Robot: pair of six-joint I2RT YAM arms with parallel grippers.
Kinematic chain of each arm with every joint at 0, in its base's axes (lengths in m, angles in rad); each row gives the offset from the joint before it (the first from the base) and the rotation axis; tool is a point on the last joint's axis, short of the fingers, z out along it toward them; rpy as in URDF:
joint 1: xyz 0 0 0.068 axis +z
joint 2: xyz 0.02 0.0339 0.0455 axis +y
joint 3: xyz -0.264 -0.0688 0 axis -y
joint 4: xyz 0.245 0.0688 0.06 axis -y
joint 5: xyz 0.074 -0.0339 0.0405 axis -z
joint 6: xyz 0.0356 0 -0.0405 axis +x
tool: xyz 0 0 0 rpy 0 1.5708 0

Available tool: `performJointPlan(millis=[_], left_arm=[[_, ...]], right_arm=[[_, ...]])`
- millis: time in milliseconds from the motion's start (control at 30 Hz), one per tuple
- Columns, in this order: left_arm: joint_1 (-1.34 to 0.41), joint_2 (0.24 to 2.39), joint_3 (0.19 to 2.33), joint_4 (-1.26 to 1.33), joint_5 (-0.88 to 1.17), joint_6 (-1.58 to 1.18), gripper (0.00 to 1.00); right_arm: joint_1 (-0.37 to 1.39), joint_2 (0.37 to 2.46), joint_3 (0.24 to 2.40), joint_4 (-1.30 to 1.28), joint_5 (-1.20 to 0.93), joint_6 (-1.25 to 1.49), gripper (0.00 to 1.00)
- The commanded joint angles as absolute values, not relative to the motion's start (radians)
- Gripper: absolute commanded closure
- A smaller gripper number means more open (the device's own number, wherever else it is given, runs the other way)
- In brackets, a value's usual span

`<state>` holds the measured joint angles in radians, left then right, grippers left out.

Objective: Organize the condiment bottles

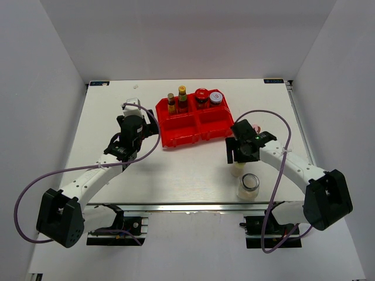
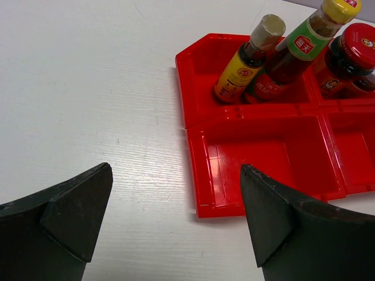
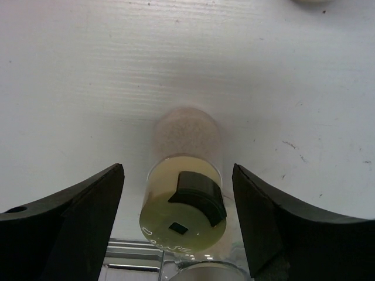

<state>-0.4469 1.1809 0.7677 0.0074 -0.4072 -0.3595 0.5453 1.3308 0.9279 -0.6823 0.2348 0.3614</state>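
Two arms over a white table (image 1: 176, 175); your right jaws straddle a cream-capped shaker (image 3: 184, 193).
The right jaws stand open on either side of the shaker without touching it, at 4 o'clock from the red tray (image 1: 179, 133). A glass jar (image 1: 248, 185) stands just beside the shaker at 5 o'clock. Your left jaws hang open at the tray's 9 o'clock. Two sauce bottles (image 1: 182, 99) and two jars (image 1: 201, 97) sit in its far compartments.

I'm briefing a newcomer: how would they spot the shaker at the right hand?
From the red four-compartment plastic tray, look nearer and rightward to the right hand. Between its fingers stands a pale shaker; unlike the silver-lidded glass jar beside it, its cap is cream.
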Motion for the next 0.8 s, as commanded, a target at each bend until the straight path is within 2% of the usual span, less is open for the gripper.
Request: performJointPlan(millis=[0, 33, 133, 233, 300, 400, 433, 600, 767], left_arm=[[-0.442, 1.149, 0.79, 0.008, -0.399, -0.362, 0.02], [-0.442, 1.15, 0.79, 0.008, -0.399, -0.364, 0.02], [-0.442, 1.147, 0.79, 0.005, -0.403, -0.364, 0.02], [-0.442, 1.141, 0.785, 0.011, -0.4, -0.364, 0.02], [-0.442, 1.14, 0.785, 0.011, -0.399, -0.365, 0.02], [-0.442, 1.135, 0.782, 0.011, -0.399, -0.365, 0.02], [-0.442, 1.132, 0.781, 0.012, -0.399, -0.365, 0.02], [-0.442, 1.134, 0.779, 0.015, -0.397, -0.364, 0.02], [-0.442, 1.135, 0.781, 0.017, -0.397, -0.362, 0.02]], right_arm=[[0.555, 1.315, 0.917, -0.693, 0.227, 0.385, 0.25], [0.557, 1.312, 0.919, -0.695, 0.227, 0.388, 0.35], [0.561, 1.304, 0.928, -0.703, 0.227, 0.388, 0.55], [0.564, 1.304, 0.94, -0.707, 0.23, 0.382, 0.69], [0.569, 1.307, 0.968, -0.709, 0.229, 0.37, 0.72], [0.574, 1.322, 1.005, -0.718, 0.233, 0.356, 0.7], [0.574, 1.328, 1.008, -0.718, 0.233, 0.353, 0.78], [0.574, 1.354, 1.022, -0.71, 0.232, 0.347, 0.78], [0.574, 1.371, 1.048, -0.707, 0.206, 0.327, 0.84]])
